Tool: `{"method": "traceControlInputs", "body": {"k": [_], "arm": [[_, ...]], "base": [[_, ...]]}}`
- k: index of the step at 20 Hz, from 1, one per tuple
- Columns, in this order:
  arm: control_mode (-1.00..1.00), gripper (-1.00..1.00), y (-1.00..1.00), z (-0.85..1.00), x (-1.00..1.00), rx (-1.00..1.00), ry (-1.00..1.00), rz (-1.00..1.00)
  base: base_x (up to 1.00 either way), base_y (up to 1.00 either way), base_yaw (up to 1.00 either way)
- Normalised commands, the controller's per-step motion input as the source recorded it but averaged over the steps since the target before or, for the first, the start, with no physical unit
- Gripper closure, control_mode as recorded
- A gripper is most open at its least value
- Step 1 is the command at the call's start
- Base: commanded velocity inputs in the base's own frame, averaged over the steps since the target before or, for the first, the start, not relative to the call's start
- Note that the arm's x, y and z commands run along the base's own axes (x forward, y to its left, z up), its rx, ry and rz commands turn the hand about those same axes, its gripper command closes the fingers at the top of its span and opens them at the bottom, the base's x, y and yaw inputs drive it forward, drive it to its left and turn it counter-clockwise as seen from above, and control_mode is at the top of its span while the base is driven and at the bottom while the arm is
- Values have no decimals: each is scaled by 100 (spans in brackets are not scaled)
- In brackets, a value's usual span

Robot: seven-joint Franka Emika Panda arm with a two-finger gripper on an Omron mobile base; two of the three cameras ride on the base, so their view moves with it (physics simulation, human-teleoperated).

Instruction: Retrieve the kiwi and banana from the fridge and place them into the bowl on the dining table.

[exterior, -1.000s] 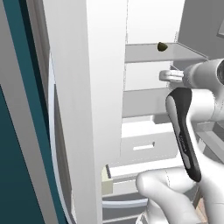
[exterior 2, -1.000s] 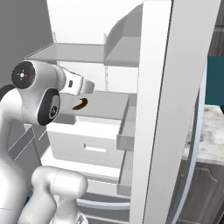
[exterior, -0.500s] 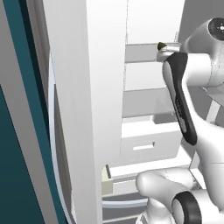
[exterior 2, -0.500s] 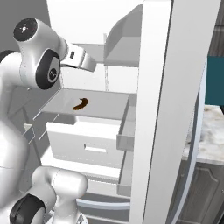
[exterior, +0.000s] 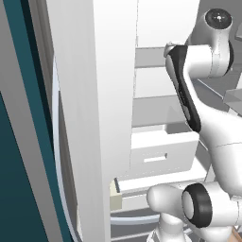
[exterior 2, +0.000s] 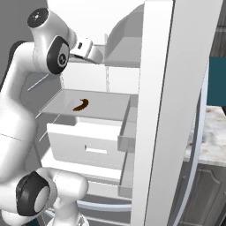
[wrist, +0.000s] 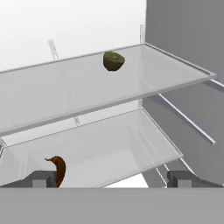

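Observation:
The fridge stands open, showing its white shelved interior. A small olive-green kiwi rests toward the back of the upper glass shelf, ahead of and above my gripper. The brown banana lies on the shelf below; in the hand view this banana sits just beside my left fingertip. My gripper is raised to the upper shelf's height, open, with nothing between its fingers. The bowl is out of view.
A white drawer sticks out under the banana's shelf. The open fridge door walls off the left, and the other door with its bins the right. A speckled marble top over dark cabinets lies beyond; I cannot tell whether it is the dining table.
The arm has lifted the hand from the banana shelf's height up to the kiwi shelf's height. The jaws have stayed open and both fruits lie where they were.

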Motion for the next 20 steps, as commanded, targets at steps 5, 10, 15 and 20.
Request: {"method": "traceControlInputs", "body": {"k": [5,10,15,20], "arm": [[-100,-100,-10,-9,47,0,0,-4],[-100,-100,-26,0,34,0,0,-4],[-100,-100,-25,0,38,0,0,-2],[-100,-100,-10,0,53,0,0,0]], "base": [[0,0,0],[0,0,0],[0,0,0],[0,0,0]]}}
